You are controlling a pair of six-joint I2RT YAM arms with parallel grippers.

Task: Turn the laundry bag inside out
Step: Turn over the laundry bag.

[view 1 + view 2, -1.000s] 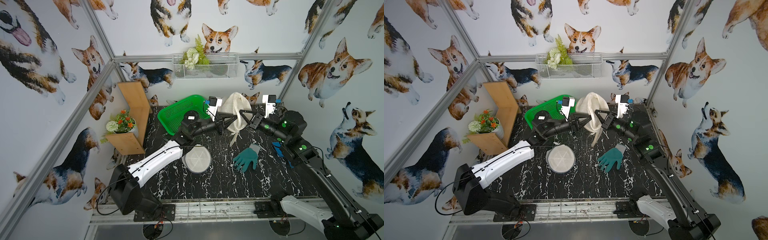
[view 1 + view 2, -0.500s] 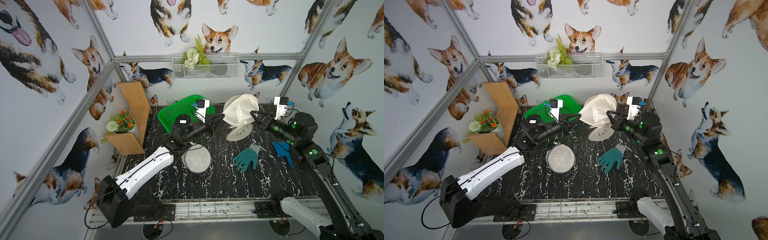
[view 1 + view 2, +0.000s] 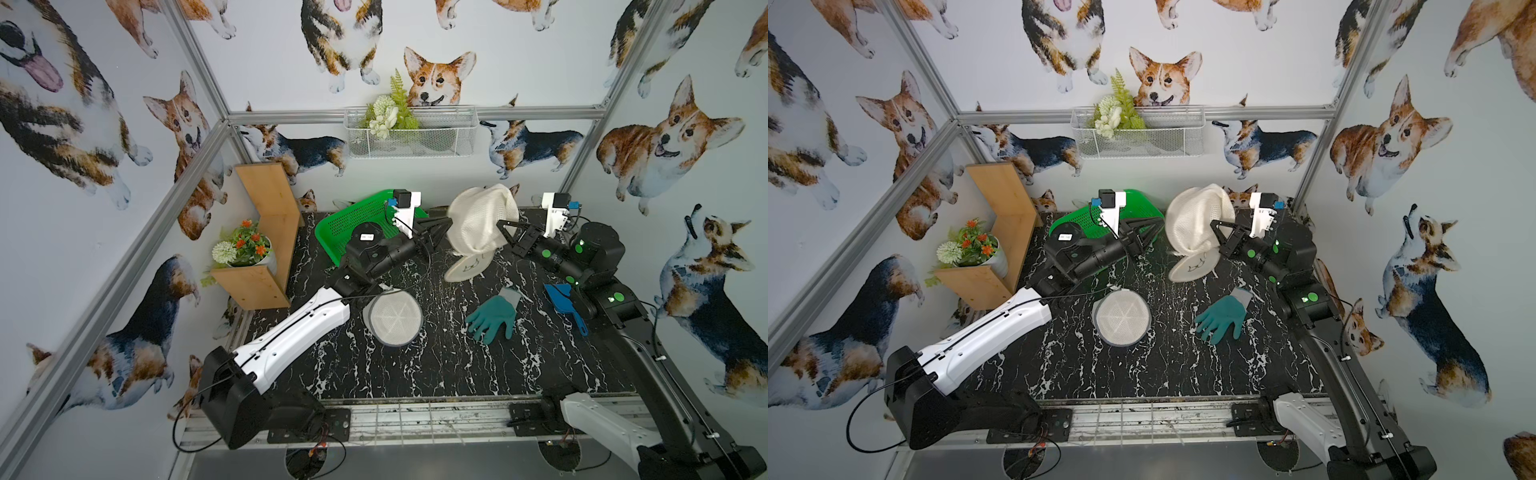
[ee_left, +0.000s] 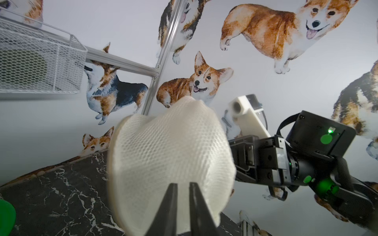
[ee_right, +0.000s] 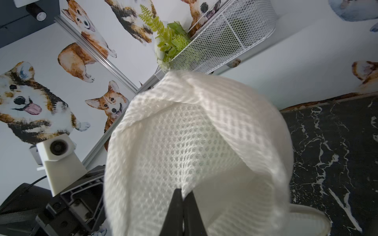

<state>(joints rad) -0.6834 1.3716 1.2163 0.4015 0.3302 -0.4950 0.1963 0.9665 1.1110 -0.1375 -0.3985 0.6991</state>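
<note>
Glove and disc come nearest: a teal rubber work glove (image 3: pixel 492 318) and a round grey-rimmed white mesh disc (image 3: pixel 394 318) lie flat on the black marble-patterned table (image 3: pixel 415 374), well apart from the work and apparently just clutter. Beyond them, the white honeycomb-mesh laundry bag (image 3: pixel 480 220) hangs over the table's far half, between both arms. The right gripper (image 5: pixel 184 192) is pinched tight on a fold of mesh, carrying the bag so the fabric drapes free. The left gripper (image 4: pixel 183 183) faces the opposite side with a narrow gap between its jaws. No mesh shows clearly between them, so it seems poised for a fresh bite. Farthest sits a green plastic basket (image 3: pixel 353 224).
</note>
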